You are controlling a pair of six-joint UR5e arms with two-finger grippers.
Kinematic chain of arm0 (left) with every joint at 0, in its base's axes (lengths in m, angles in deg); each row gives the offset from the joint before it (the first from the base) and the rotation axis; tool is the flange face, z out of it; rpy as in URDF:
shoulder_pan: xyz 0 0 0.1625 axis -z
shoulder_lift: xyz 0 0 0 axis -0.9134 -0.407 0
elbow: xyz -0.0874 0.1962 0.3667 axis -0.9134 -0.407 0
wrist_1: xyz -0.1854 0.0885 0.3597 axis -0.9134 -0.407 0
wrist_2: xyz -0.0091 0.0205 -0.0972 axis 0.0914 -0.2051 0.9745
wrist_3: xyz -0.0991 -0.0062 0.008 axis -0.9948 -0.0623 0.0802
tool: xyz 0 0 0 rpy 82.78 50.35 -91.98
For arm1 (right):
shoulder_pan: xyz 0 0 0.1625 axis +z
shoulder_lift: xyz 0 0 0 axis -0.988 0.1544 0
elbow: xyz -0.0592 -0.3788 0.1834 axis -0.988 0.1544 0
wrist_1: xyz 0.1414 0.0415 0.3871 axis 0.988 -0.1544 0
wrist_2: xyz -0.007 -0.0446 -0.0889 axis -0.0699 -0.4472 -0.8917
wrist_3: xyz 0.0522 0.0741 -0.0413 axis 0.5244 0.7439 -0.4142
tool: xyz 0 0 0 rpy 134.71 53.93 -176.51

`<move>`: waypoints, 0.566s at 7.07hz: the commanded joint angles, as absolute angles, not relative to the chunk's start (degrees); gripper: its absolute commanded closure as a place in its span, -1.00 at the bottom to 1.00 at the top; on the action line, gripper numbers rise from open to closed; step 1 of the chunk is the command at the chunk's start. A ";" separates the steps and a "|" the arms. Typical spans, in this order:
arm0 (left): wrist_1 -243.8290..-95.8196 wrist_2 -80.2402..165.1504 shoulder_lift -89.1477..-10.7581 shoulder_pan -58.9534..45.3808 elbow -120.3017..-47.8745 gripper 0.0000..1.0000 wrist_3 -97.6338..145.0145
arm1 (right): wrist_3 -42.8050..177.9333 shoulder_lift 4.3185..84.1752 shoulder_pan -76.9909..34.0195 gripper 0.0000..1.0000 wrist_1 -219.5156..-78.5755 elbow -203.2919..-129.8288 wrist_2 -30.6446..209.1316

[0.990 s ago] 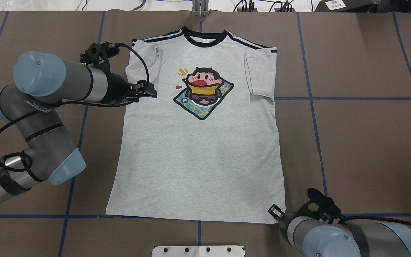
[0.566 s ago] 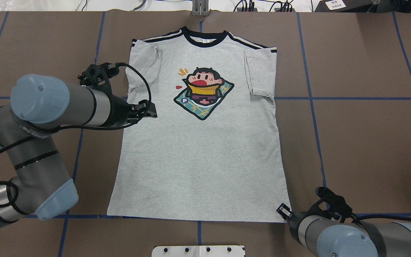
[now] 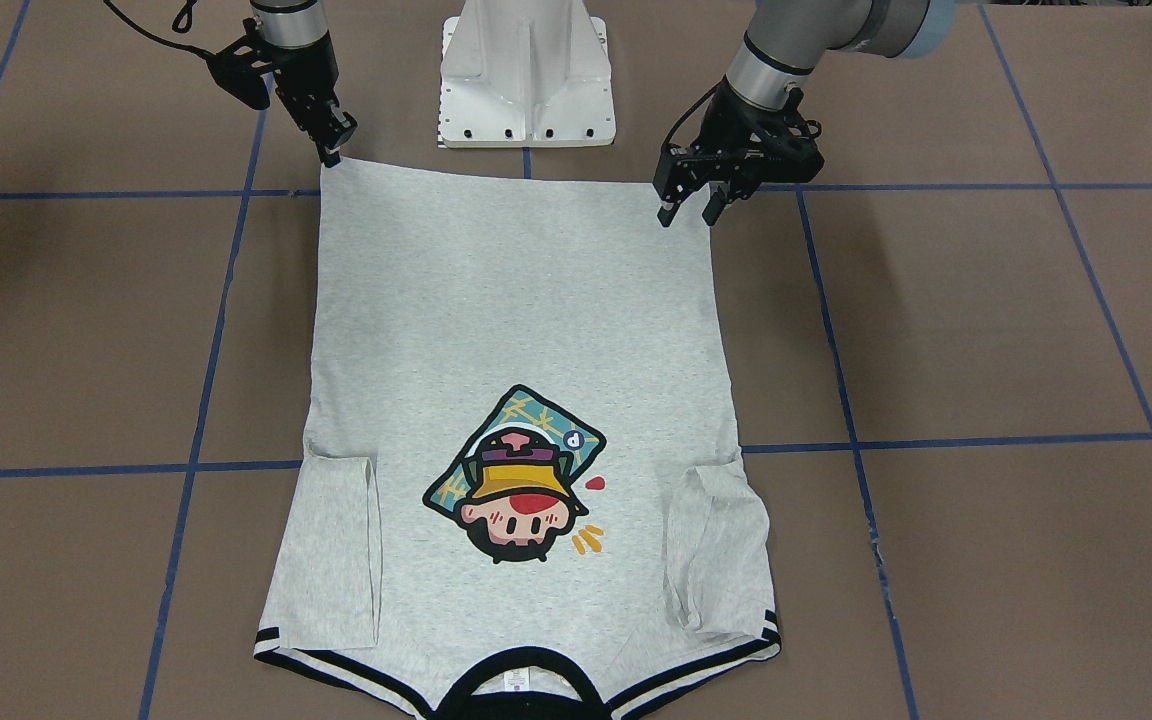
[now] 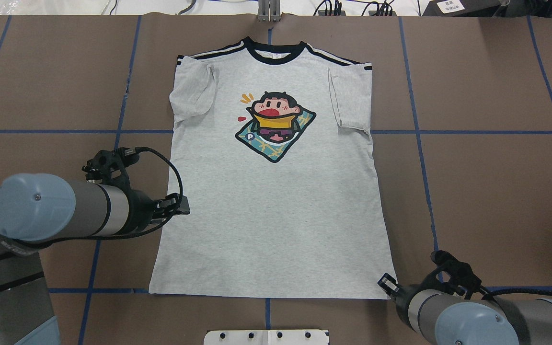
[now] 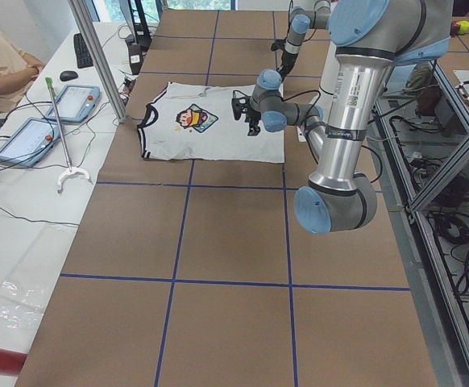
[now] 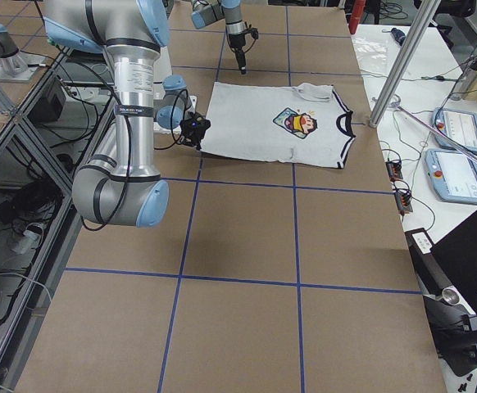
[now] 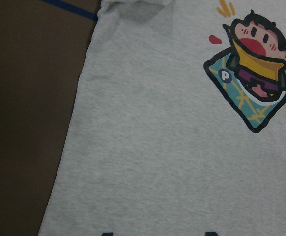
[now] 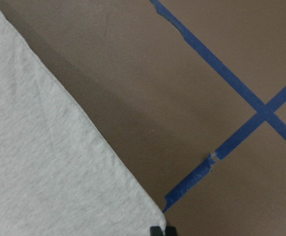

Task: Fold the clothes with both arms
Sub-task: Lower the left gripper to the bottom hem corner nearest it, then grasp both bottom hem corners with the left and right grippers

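Note:
The grey T-shirt [image 4: 276, 201] lies flat, print up, on the brown table, with its collar at the far side and both sleeves folded in. My left gripper [image 4: 183, 205] is open and hovers over the shirt's left edge, below the sleeve; in the front view [image 3: 689, 213] its fingers are apart. The left wrist view shows the shirt [image 7: 172, 147] and print below it. My right gripper [image 4: 385, 283] is at the shirt's near right hem corner, shut on that corner; it also shows in the front view [image 3: 333, 155]. The right wrist view shows the corner [image 8: 153, 209] at the fingertips.
The white pedestal base [image 3: 526, 80] stands just on the near side of the hem. Blue tape lines [image 4: 472, 131] cross the brown table cover. A metal bracket [image 4: 269, 12] sits at the far edge. Tablets [image 5: 73, 101] and an upright pole [image 5: 97, 56] stand beyond the table's far side.
My left gripper has moved from beside the left sleeve toward the hem along the shirt's left edge. My right gripper has shifted slightly right, and the hem corner went with it.

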State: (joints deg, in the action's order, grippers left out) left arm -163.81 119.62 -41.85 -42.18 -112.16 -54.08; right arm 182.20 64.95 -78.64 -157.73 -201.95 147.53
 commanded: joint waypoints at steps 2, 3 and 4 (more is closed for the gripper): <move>-163.41 117.34 -37.31 -47.43 -112.30 -0.40 -60.52 | 182.20 64.88 -78.74 1.00 -157.73 -201.80 147.52; -163.06 117.34 -36.34 -49.18 -112.30 -0.39 -62.28 | 182.20 64.97 -78.74 1.00 -157.73 -201.71 147.52; -163.06 117.34 -35.64 -50.76 -111.78 -0.39 -63.61 | 182.20 64.79 -78.74 1.00 -157.73 -201.71 147.52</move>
